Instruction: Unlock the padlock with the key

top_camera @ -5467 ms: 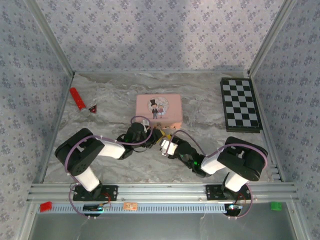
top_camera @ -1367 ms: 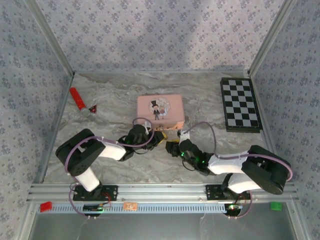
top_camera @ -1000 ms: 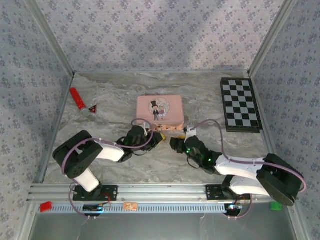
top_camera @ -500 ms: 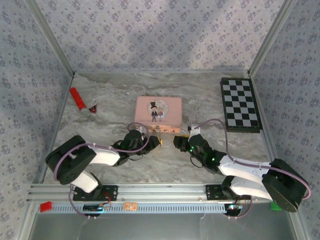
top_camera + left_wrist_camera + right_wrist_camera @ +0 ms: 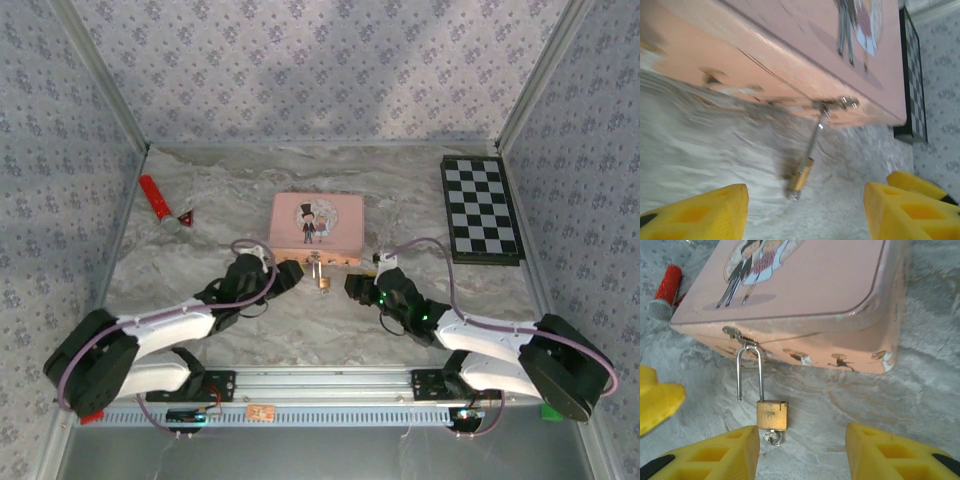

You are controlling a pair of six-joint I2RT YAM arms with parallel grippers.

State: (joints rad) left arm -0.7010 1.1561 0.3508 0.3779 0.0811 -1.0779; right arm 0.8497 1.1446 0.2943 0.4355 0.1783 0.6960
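Note:
The small brass padlock (image 5: 323, 283) (image 5: 772, 414) (image 5: 802, 175) lies on the table in front of the pink picture tin (image 5: 316, 228) (image 5: 810, 285) (image 5: 790, 30). Its thin shackle (image 5: 750, 371) is threaded through the tin's clasp, and one leg hangs free of the body. The tiny key (image 5: 772, 437) sticks out of the body's bottom. My left gripper (image 5: 290, 276) (image 5: 805, 210) is open just left of the padlock, not touching it. My right gripper (image 5: 352, 286) (image 5: 802, 447) is open just right of it, with nothing between its fingers.
A black-and-white chessboard (image 5: 481, 210) lies at the back right. A red cylinder (image 5: 156, 197) (image 5: 665, 286) lies at the back left with a small dark piece (image 5: 184, 217) beside it. Patterned walls close in three sides.
Both grippers have backed away from the padlock and let go. The left arm has stretched out low. The padlock is still in the tin's clasp with its shackle open, and the tin has shifted slightly left.

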